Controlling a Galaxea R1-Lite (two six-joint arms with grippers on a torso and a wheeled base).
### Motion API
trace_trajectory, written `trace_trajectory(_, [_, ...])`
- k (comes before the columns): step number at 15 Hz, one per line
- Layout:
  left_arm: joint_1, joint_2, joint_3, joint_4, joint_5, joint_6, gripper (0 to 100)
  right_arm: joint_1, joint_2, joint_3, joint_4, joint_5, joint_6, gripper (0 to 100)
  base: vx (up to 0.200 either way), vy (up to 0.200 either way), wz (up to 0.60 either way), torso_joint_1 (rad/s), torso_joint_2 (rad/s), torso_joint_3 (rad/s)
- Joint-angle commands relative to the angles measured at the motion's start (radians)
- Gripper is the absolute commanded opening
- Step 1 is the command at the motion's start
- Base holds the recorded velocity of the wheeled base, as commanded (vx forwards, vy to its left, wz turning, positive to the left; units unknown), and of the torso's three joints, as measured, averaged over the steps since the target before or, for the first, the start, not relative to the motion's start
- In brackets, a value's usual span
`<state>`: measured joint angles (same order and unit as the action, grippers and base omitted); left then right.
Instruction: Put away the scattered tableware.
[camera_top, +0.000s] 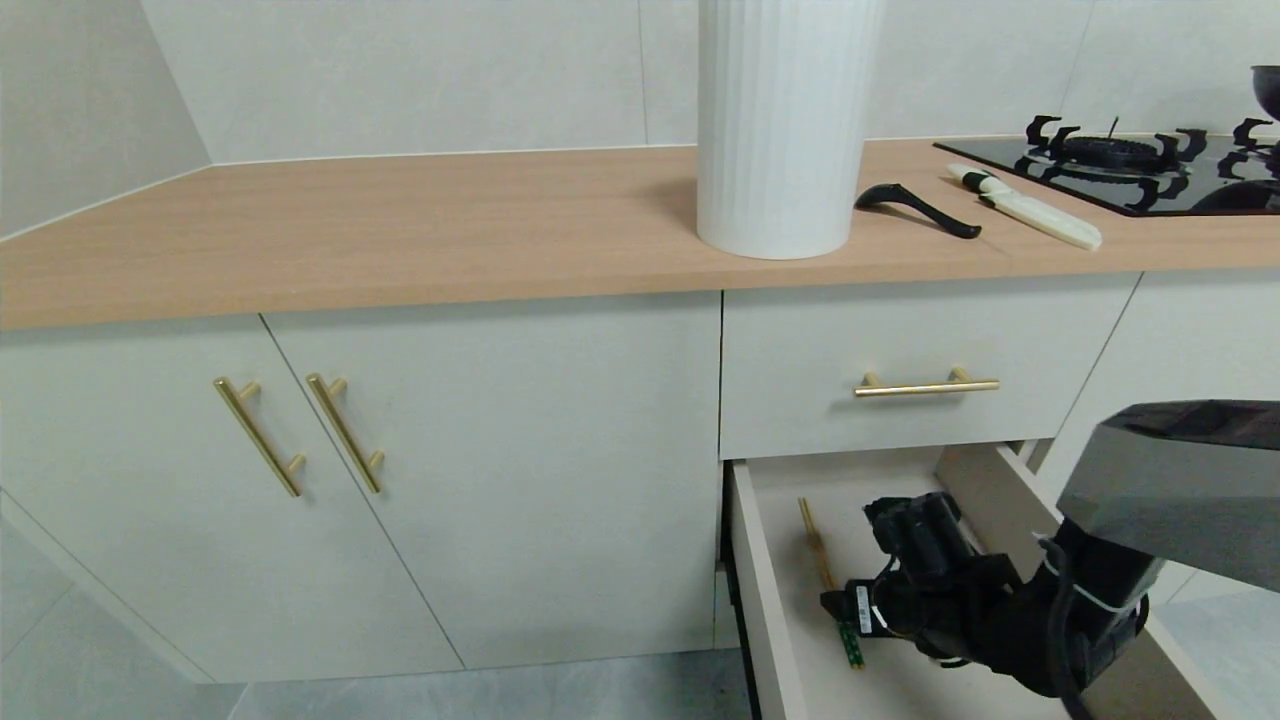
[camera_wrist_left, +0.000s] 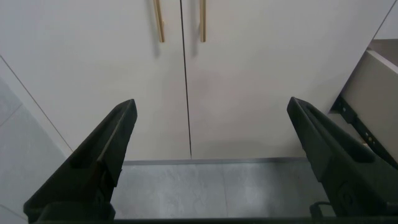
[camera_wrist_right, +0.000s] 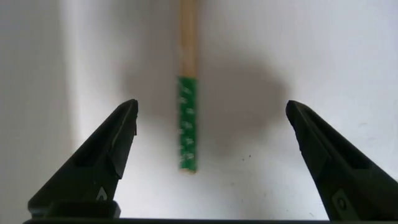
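Chopsticks, a pair of slim pale-wood sticks with green ends whose pale marks are too small to read, lie on the floor of the open lower drawer, with the right hand spread wide above them and gripping nothing. On the wood-grain tabletop lie one black spoon and one white knife, near one ribbed white canister. The left hand, also wide apart and empty, faces two cabinet doors with brass bar handles.
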<state>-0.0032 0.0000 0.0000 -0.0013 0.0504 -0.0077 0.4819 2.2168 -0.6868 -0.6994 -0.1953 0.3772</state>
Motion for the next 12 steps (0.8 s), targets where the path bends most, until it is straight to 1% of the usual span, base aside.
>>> trace_trajectory(1, [0.000,0.000,0.000,0.000,0.000,0.000,100,0.001,-0.204,0.030,0.000,-0.009,-0.032,100,0.000,0.000,0.00,0.000,0.00,0.000])
trace_trajectory(3, [0.000,0.000,0.000,0.000,0.000,0.000,100,-0.016,-0.318,0.070,-0.002,-0.015,-0.107,100,0.000,0.000,0.00,0.000,0.00,0.000])
trace_trajectory(4, [0.000,0.000,0.000,0.000,0.000,0.000,100,-0.040,-0.390,0.089,-0.002,-0.044,-0.179,100,0.000,0.000,0.00,0.000,0.00,0.000])
trace_trajectory(7, [0.000,0.000,0.000,0.000,0.000,0.000,100,-0.071,-0.508,0.090,-0.002,-0.105,-0.261,100,0.000,0.000,0.00,0.000,0.00,0.000])
trace_trajectory(12, [0.000,0.000,0.000,0.000,0.000,0.000,100,-0.083,-0.591,0.095,-0.002,-0.110,-0.308,100,0.000,0.000,0.00,0.000,0.00,0.000])
